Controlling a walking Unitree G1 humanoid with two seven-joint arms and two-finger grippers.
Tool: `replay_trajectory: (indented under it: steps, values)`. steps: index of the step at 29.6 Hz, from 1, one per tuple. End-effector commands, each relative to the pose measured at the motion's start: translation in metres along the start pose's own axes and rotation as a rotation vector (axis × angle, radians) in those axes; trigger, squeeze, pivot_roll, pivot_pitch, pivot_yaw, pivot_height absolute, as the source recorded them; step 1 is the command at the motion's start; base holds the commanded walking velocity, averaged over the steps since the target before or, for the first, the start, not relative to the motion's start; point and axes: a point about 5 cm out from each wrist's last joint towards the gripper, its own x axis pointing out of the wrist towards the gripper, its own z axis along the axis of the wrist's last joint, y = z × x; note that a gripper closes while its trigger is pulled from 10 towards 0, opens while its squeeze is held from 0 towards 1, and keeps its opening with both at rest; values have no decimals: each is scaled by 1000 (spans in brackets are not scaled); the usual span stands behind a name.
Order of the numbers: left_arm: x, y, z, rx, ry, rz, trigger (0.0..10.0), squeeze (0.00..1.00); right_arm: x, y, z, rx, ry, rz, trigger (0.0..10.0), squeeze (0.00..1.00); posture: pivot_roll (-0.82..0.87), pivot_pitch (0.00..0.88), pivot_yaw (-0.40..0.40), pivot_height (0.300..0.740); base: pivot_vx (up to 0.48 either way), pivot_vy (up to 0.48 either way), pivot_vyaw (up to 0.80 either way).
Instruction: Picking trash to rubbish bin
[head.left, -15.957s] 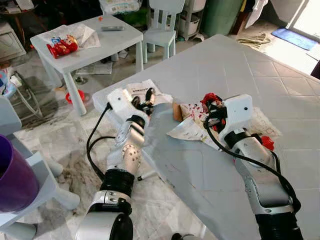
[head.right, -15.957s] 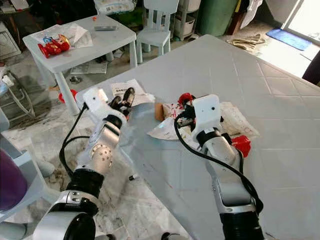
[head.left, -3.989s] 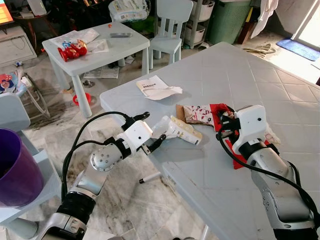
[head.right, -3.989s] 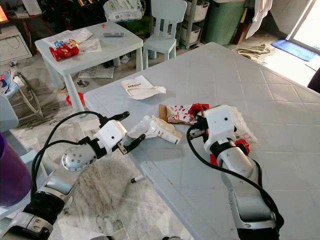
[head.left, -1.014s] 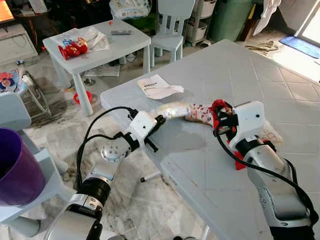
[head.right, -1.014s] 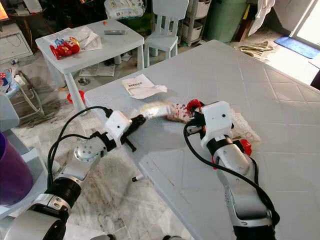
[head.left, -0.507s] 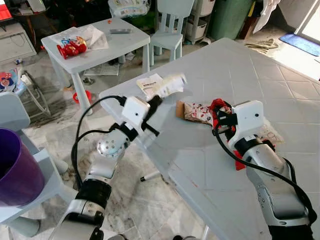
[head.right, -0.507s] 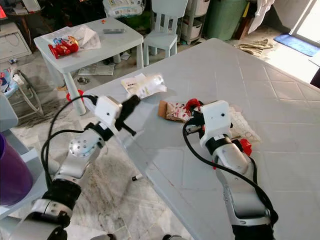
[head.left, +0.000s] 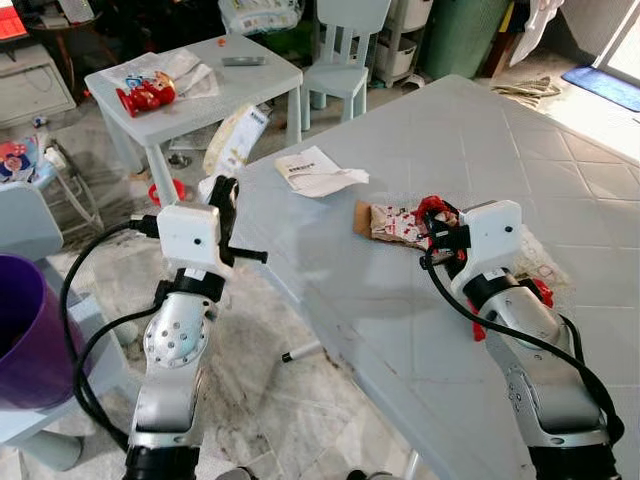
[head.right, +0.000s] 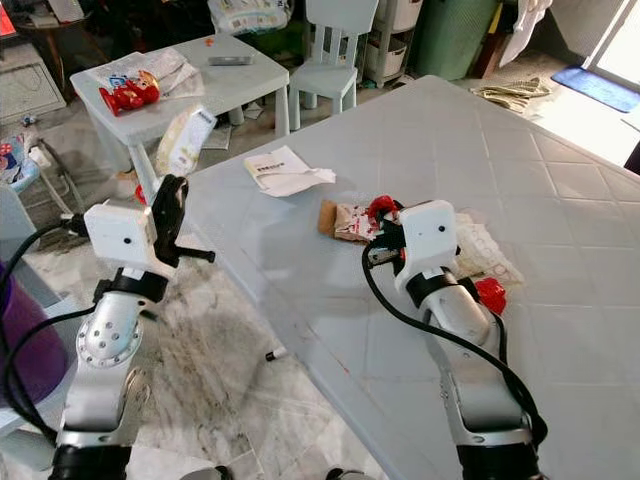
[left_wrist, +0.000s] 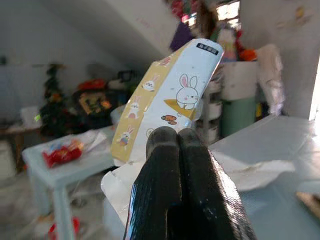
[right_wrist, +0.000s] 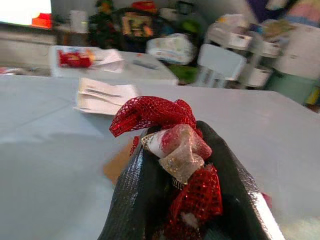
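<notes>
My left gripper (head.left: 224, 187) is raised off the big grey table's (head.left: 400, 330) left edge, above the floor. It is shut on a yellow and white wrapper with a rabbit print (left_wrist: 172, 87), which sticks up from the fingers (left_wrist: 165, 165). My right gripper (head.left: 438, 218) rests over the table's middle, shut on a wad of red mesh net (right_wrist: 152, 112) and crumpled film. A purple bin (head.left: 30, 330) stands at the far left. On the table lie a brown printed wrapper (head.left: 383, 220), a white paper (head.left: 315, 170) and a pale wrapper (head.left: 545, 270) by the right arm.
A small white table (head.left: 190, 85) with a red toy and papers stands behind the left arm, with a child's chair (head.left: 345, 70) beside it. A table leg stands on the marble floor under the table edge. Green bin and shelves at the back.
My left arm has swung left off the table and lifted the rabbit wrapper upright, toward the purple bin's side. The right gripper has stayed put with the red mesh.
</notes>
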Motion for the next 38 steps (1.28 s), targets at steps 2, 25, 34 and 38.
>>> replay_trajectory:
  steps: [2, 25, 34, 38]
  values:
    - [-3, 2, 4, 19, 20, 27, 0, 0, 4, 3, 2, -13, -11, 7, 0, 0, 87, 107, -70, 740, 0, 0, 800]
    - [8, -8, 5, -44, 87, 6, 0, 0, 8, 2, 3, -18, -32, -6, 0, 0, 67, 99, -58, 740, 0, 0, 800]
    - [8, -9, 2, -95, 109, 22, 0, 0, 8, 1, 3, -18, -32, -2, 0, 0, 63, 100, -61, 740, 0, 0, 800]
    - [8, -10, 1, -103, 113, 21, 0, 0, 8, 1, 3, -17, -33, -2, 0, 0, 63, 100, -61, 740, 0, 0, 800]
